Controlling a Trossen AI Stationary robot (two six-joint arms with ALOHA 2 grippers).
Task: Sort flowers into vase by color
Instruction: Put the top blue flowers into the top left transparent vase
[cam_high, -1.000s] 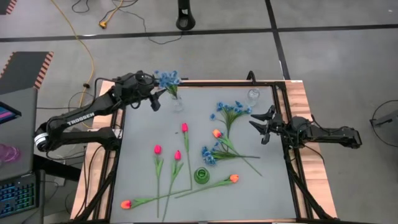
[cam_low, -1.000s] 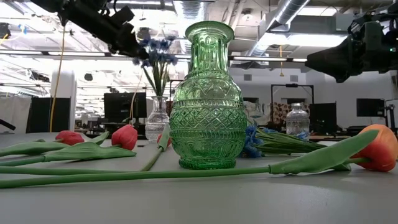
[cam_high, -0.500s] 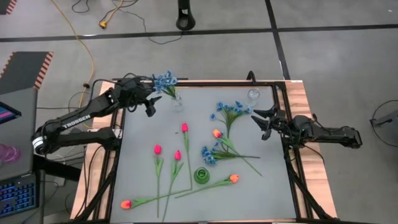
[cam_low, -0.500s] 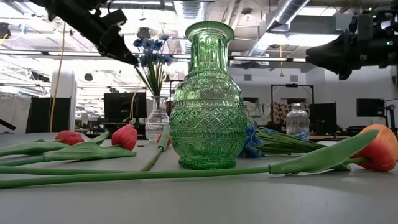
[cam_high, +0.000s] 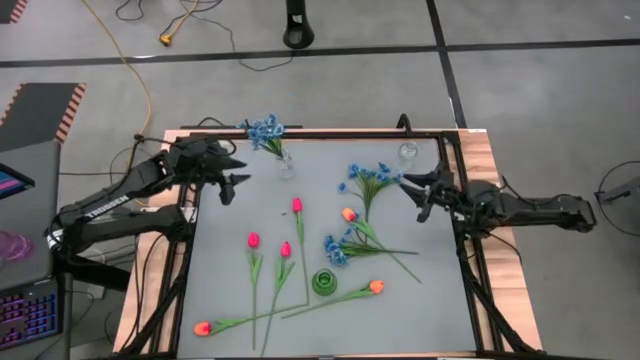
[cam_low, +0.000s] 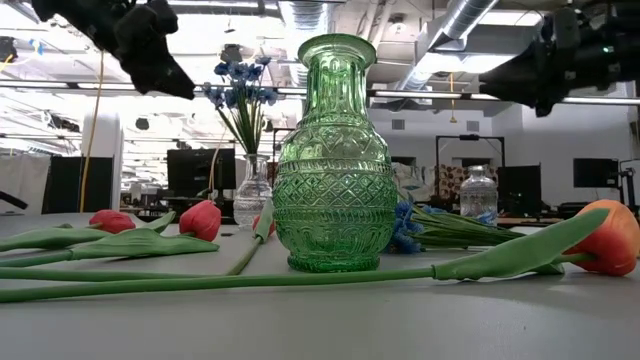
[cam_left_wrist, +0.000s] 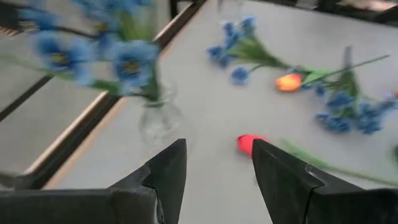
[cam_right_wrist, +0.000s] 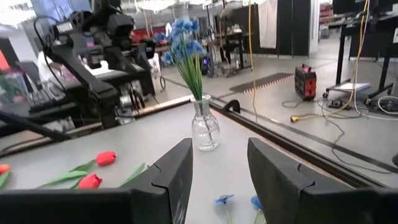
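A bunch of blue flowers (cam_high: 266, 131) stands with its stems in a small clear vase (cam_high: 286, 166) at the far left of the table. My left gripper (cam_high: 234, 182) hovers open to the left of that vase, touching nothing. My right gripper (cam_high: 413, 194) hangs open near the table's right edge, above the table. Two more blue bunches (cam_high: 370, 180) (cam_high: 340, 248), pink-red tulips (cam_high: 297, 205) (cam_high: 253, 240) and orange tulips (cam_high: 349, 214) (cam_high: 376, 286) lie flat on the table. The green vase (cam_high: 324, 282) stands upright near the front.
A second clear vase (cam_high: 407, 153) stands at the far right. One orange tulip (cam_high: 202, 328) lies at the near left corner. A black frame (cam_high: 455, 180) runs along the table's edges. Bare grey tabletop (cam_high: 230, 225) lies between the left gripper and the tulips.
My left gripper has drawn back from the vase with the blue bunch toward the table's left edge, staying open, and now points more steeply down. The blue bunch stays in its vase. My right gripper has risen a little.
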